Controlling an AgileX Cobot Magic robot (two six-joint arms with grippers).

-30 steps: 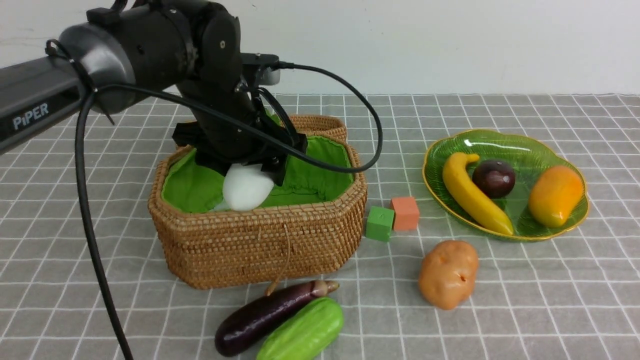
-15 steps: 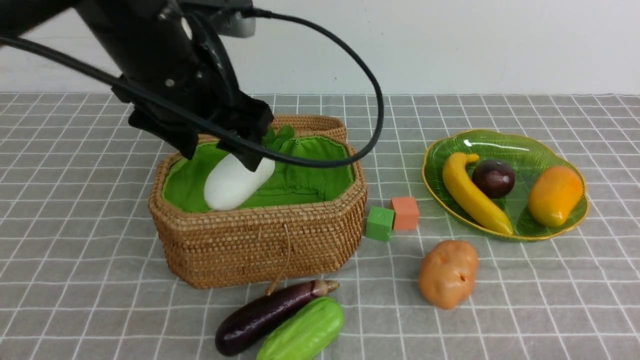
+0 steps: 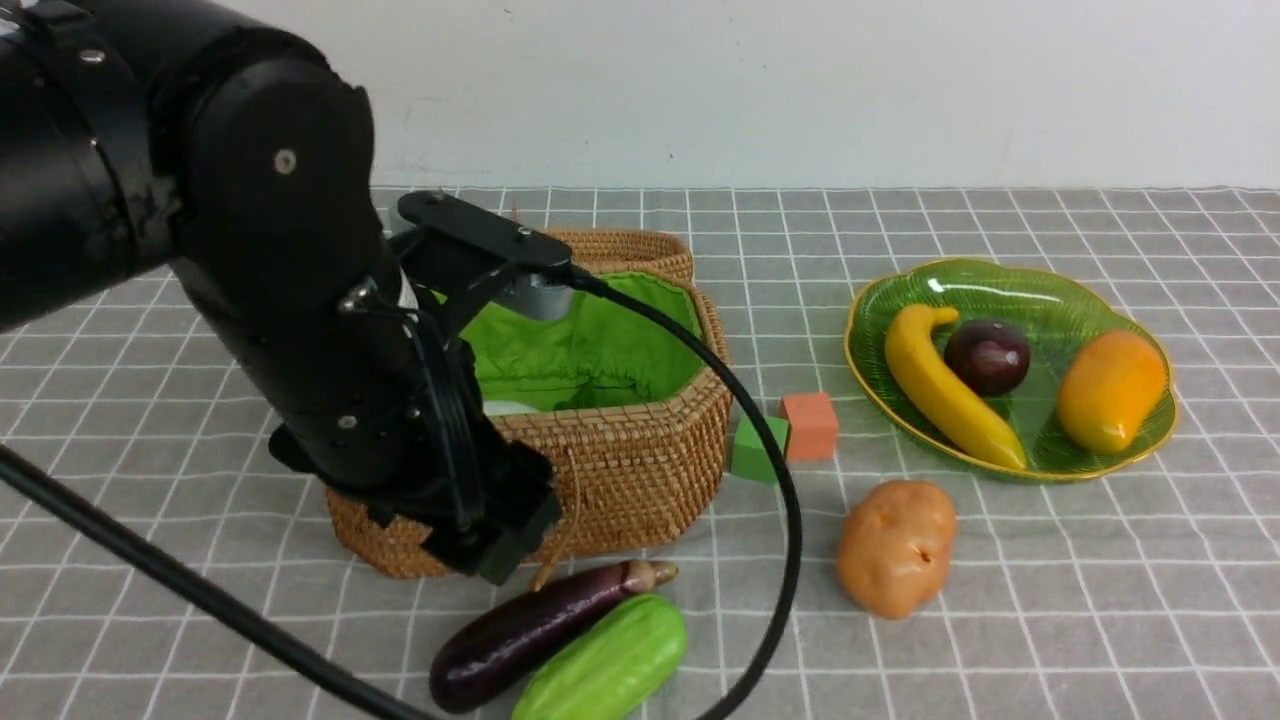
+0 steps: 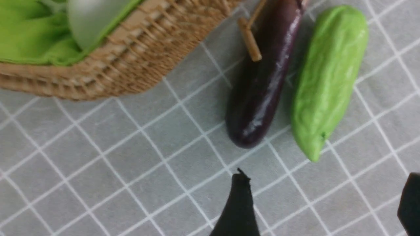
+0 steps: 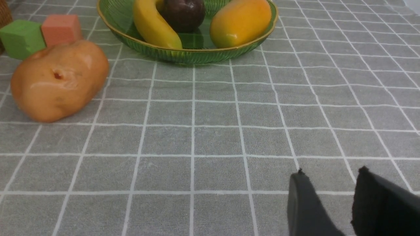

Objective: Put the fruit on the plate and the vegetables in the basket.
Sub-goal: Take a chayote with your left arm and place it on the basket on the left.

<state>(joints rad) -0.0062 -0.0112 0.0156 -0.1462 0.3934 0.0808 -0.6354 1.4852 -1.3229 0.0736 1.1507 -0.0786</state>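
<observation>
My left arm has let go of the white radish (image 4: pixel 92 19) and in the last second has come out over the near wall of the basket (image 3: pixel 620 470). The radish now lies on the green lining, farther ahead of the left gripper (image 4: pixel 326 177) than anything else. Its jaws stand wide apart, empty. Just ahead of them lie the eggplant (image 4: pixel 262 95) and cucumber (image 4: pixel 328 82), side by side on the cloth. My right gripper (image 5: pixel 331 172) sits low, jaws parted a little, holding nothing. The potato (image 5: pixel 59 80) lies well ahead of them, near the plate (image 5: pixel 197 56), which carries the banana (image 5: pixel 154 24), plum (image 5: pixel 183 13) and mango (image 5: pixel 241 21).
</observation>
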